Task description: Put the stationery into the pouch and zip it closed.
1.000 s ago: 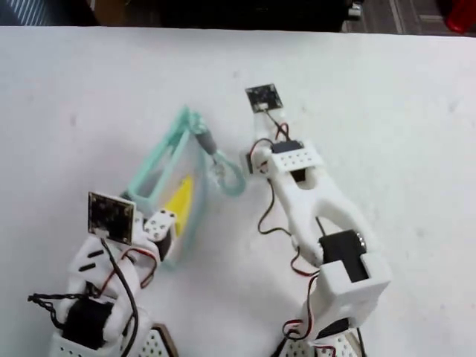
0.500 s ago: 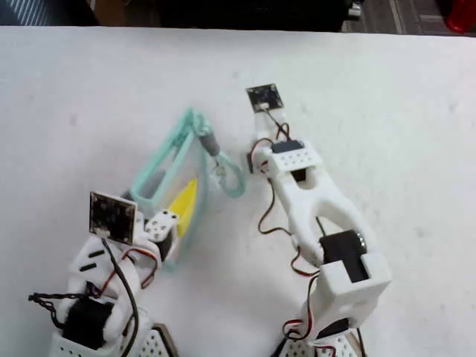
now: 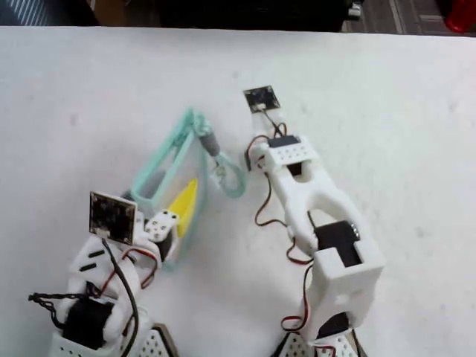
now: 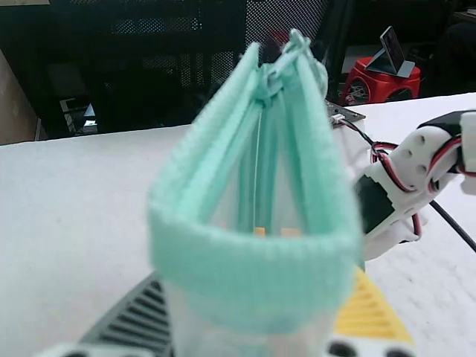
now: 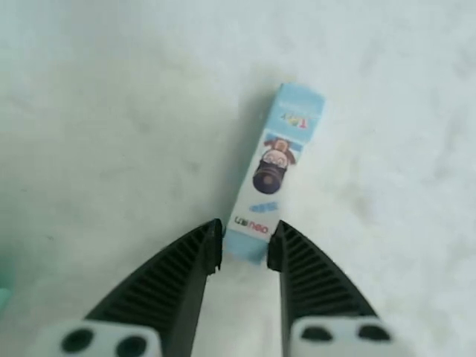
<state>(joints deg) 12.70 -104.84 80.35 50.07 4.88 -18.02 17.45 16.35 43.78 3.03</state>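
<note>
While the left end effector (image 4: 253, 290) grips the near end of the pouch (image 3: 172, 160), the right end effector (image 5: 245, 236) is closed against an eraser (image 5: 271, 167) on the worktop (image 3: 387, 97).

Left end effector: a grey ribbed finger (image 4: 130, 327) and a yellow ribbed finger (image 4: 368, 316) stand on either side of the pouch's near end. The clear wall and mint-green rim are held between them.

Pouch: clear sides with mint-green trim, mouth open. The two zip edges are spread widest at the end nearest the left end effector and meet at the end farthest from it. A grey zip slider (image 3: 207, 140) sits at that far end. A mint loop (image 3: 232, 178) trails from it onto the worktop, on the side facing the right end effector. Two small orange marks show deep inside the pouch; what they are cannot be told.

Right end effector: both black ribbed fingers (image 5: 186, 275) touch the sides of the eraser's nearest end.

Eraser: blue-and-white sleeve, lying flat on the worktop and outside the pouch. Its long axis points away from the right end effector, with most of its length beyond the fingertips.

Right arm (image 3: 312, 201): in the high view its front end lies just beside the mint loop, apart from the pouch body.
</note>
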